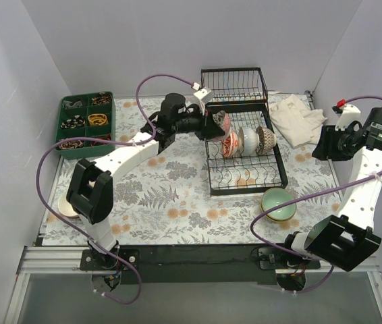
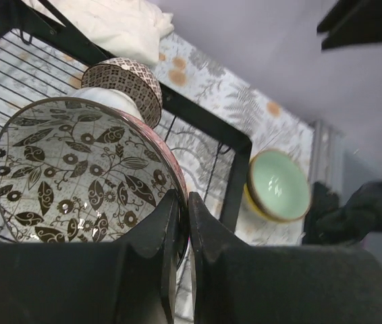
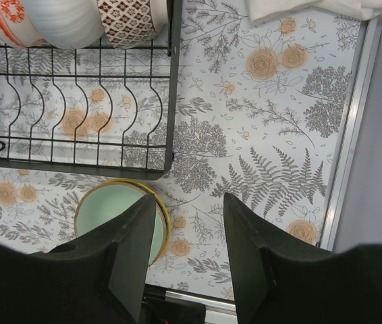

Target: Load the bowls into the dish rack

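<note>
Bowls (image 1: pixel 245 140): leaf-patterned bowl (image 2: pixel 76 175) pinched by its rim in my left claw (image 2: pixel 183 199), dish rack (image 2: pixel 239 175) beneath; green bowl (image 3: pixel 113 212) below my open right claw (image 3: pixel 189 202). Risk: thin rim grip slips, bowl strikes racked lattice bowl (image 2: pixel 127 84).

Top overhead — wrists close; all share dish rack (image 1: pixel 245 177).
</note>
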`<state>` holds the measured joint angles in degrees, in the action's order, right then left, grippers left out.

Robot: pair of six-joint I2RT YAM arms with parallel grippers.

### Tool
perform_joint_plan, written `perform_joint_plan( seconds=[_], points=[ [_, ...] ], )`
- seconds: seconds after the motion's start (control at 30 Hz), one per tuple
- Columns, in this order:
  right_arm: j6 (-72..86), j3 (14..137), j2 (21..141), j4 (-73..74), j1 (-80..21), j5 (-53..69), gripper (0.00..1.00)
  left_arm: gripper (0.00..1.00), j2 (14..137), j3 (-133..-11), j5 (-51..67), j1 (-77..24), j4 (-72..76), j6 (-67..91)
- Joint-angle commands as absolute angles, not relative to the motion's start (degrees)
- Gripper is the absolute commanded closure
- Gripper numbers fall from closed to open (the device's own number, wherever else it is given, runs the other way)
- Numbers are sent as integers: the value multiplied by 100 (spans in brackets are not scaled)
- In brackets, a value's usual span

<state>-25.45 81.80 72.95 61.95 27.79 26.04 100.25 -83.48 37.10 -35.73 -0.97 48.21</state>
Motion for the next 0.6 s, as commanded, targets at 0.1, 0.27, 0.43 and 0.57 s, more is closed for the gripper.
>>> perform_joint_plan(
  seconds=[0.1,0.27,0.43,0.57],
  points=[
    [-2619,7963,7225,6196,2804,2040,46,100,10414,-8235,3535,-3156,2786,8567],
    [-2733,7744,7216,6275,2804,1828,46,100,10643,-8315,2805,-3146,2909,9455],
    [-2751,7515,7154,6275,2804,1705,47,100,10854,-8034,2417,-3146,3031,10397],
    [-2786,7655,7242,6310,2804,1582,47,100,10968,-7840,2530,-3129,3278,10827]
  ],
)
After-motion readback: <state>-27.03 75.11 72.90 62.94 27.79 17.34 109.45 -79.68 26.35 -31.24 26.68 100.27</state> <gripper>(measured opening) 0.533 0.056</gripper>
